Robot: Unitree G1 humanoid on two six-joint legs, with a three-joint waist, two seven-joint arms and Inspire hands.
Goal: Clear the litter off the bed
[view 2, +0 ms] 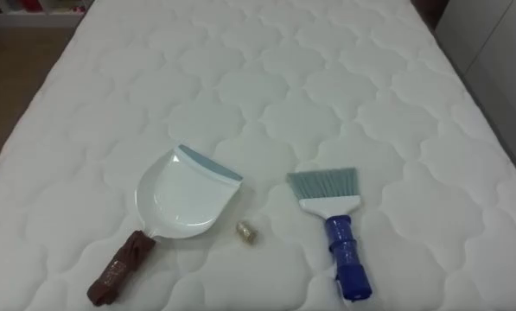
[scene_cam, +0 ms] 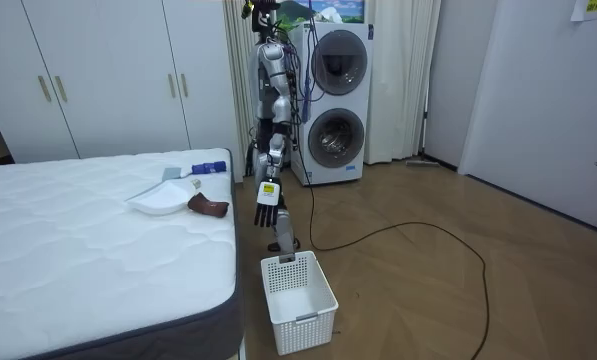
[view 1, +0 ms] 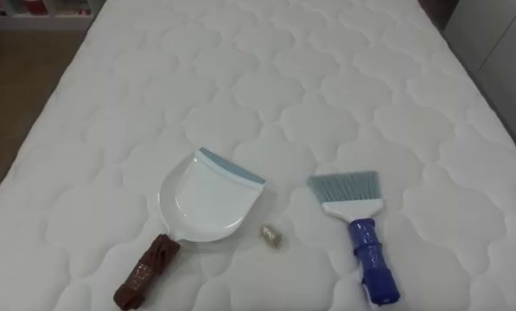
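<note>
While the robot stands beside the mattress [view 1: 266, 78] at the room view's centre, its left hand [scene_cam: 266, 207] hangs relaxed, holding nothing; dustpan [view 1: 207, 197], scrap [view 1: 270, 235] and brush [view 1: 354, 225] lie across the lower frame, well apart from it.

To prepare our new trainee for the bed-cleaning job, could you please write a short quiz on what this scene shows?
1. Multiple choice: the small crumpled scrap lies A) in the dustpan; B) on the mattress, between dustpan and brush; C) in the basket.
2. True or false: the brush's bristles point towards the robot.
3. Fill in: the white basket stands on the ___.

Key: 1 B. 2 False: the bristles point away and the blue handle is nearer the robot. 3 floor.
</note>
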